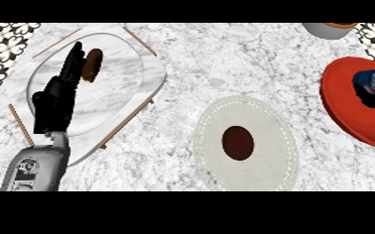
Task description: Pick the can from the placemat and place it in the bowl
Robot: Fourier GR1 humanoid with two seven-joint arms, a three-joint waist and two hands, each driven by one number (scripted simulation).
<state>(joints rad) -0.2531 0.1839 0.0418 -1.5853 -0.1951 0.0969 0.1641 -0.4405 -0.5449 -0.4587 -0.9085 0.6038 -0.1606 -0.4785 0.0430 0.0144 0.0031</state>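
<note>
Item 1. Patterned black-and-white border (pixel 15 39), far left edge of the marble counter (pixel 219 64).

Item 2. Tray (pixel 124 79), pale and marble-patterned with rounded corners, at the left. Thin wooden strips (pixel 124 121) show along its edges.

Item 3. Left hand (pixel 55 101), black, on a grey forearm (pixel 33 166) rising from the near left corner. It lies over the tray's left part with its fingers straight and pointing to the far side. It holds nothing.

Item 4. Small brown piece (pixel 92 64) on the tray, just right of the fingertips. Whether they touch cannot be told.

Item 5. Placemat (pixel 275 144), off-white oval with a dotted rim, near centre.

Item 6. Can (pixel 238 143), seen from above as a dark brown oval, plain on top. It stands on the placemat, slightly left of the mat's middle. It is well apart from the left hand, to the hand's right and nearer. No label or writing can be read.

Item 7. Plate (pixel 341 104), red, at the right edge and partly cut off, far and right of the can. A dark blue thing (pixel 365 82) shows on it, and what it is cannot be told.

Item 8. Grey bowl (pixel 326 29) with an orange rim, far right corner.
</note>
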